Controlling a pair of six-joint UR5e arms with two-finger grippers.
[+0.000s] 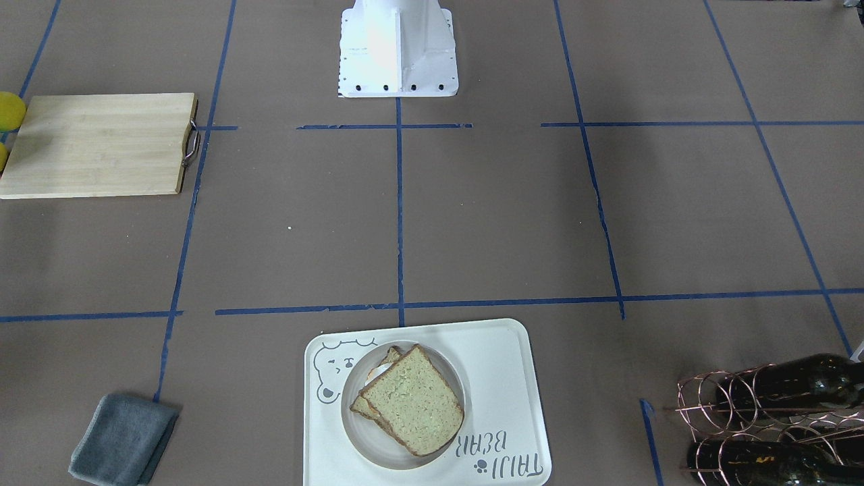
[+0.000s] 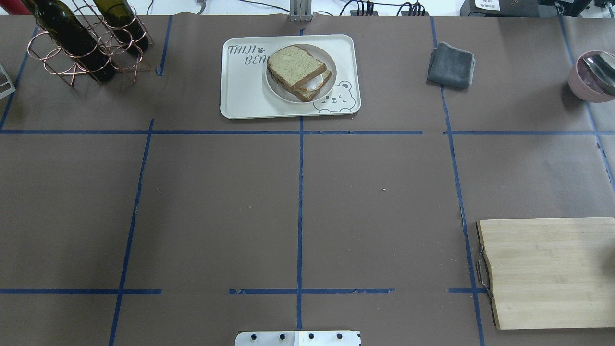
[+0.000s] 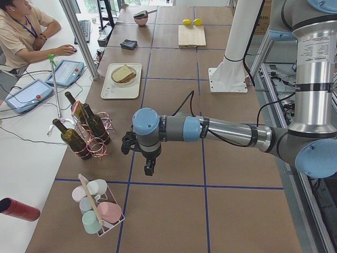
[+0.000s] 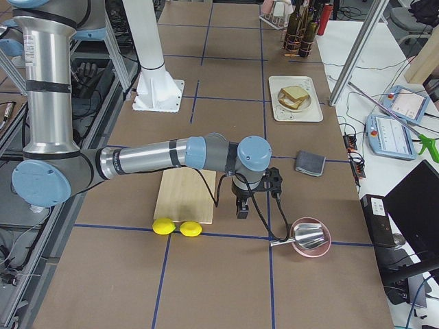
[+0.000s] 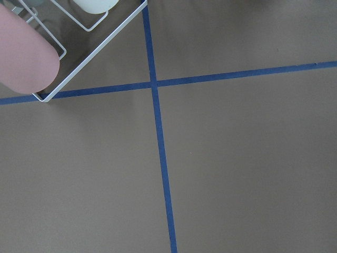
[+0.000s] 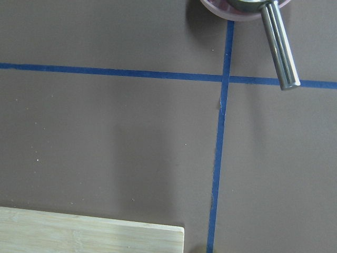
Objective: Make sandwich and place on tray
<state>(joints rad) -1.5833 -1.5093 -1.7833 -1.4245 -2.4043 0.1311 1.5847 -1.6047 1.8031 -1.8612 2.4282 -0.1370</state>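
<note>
The sandwich point(image 1: 412, 401), two brown-crusted bread slices with a bit of white egg between them, lies on a small white plate point(image 1: 378, 442) on the cream bear tray point(image 1: 499, 378). It also shows in the overhead view point(image 2: 293, 67) on the tray point(image 2: 245, 91), at the table's far middle. My left gripper point(image 3: 149, 167) hangs over bare table near the wine rack, far from the tray. My right gripper point(image 4: 241, 211) hangs beside the cutting board. Both show only in the side views, so I cannot tell whether they are open or shut.
A wooden cutting board point(image 2: 547, 271) lies near right, with two lemons point(image 4: 175, 227) beside it. A grey cloth point(image 2: 451, 65) and a pink bowl with a spoon point(image 2: 593, 77) are far right. A wine bottle rack point(image 2: 81, 43) is far left, a cup rack point(image 3: 97, 208) beyond it.
</note>
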